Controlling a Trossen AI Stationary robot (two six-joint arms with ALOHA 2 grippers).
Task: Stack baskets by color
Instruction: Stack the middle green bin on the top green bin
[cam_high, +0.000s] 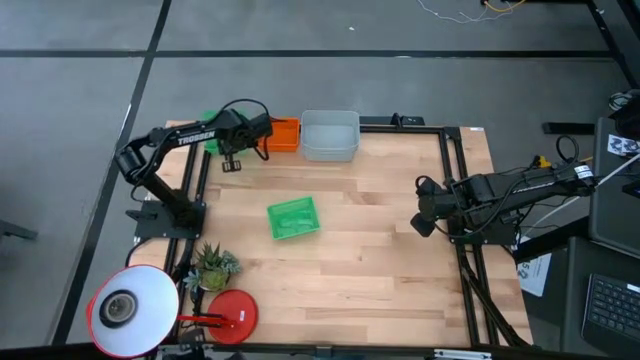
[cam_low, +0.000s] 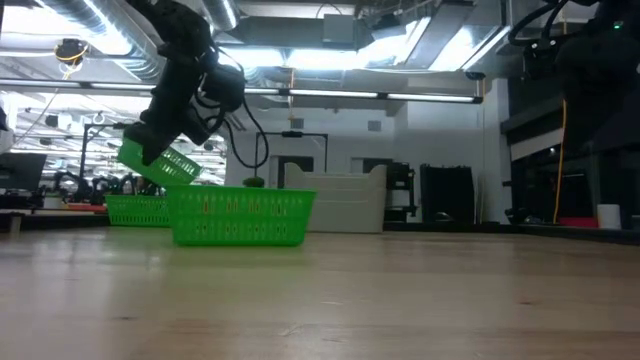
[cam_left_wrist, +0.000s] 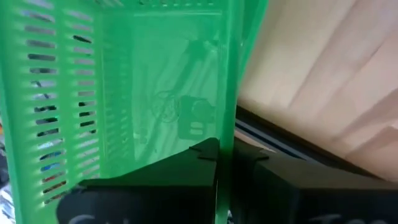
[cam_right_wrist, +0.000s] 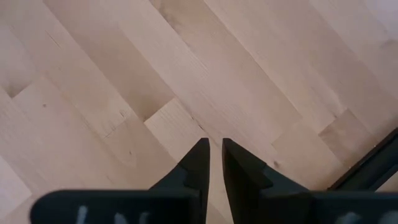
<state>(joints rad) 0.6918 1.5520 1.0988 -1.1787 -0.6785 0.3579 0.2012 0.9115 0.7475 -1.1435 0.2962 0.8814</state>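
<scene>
One green basket (cam_low: 160, 160) pinched by left gripper (cam_left_wrist: 217, 152) — lifted, tilted; right gripper (cam_right_wrist: 211, 152) nearly closed, empty.

A light wood plank table (cam_high: 380, 250) is seen, with a green basket (cam_high: 293, 218) sat mid-table; an orange basket (cam_high: 284, 135) and a grey basket (cam_high: 329, 135) are parked along the far edge.

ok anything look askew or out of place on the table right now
Yes. One green basket sits alone mid-table, skewed to the table edges, away from the orange and grey baskets at the far edge. The left claw holds another green basket tilted, off the table.
</scene>
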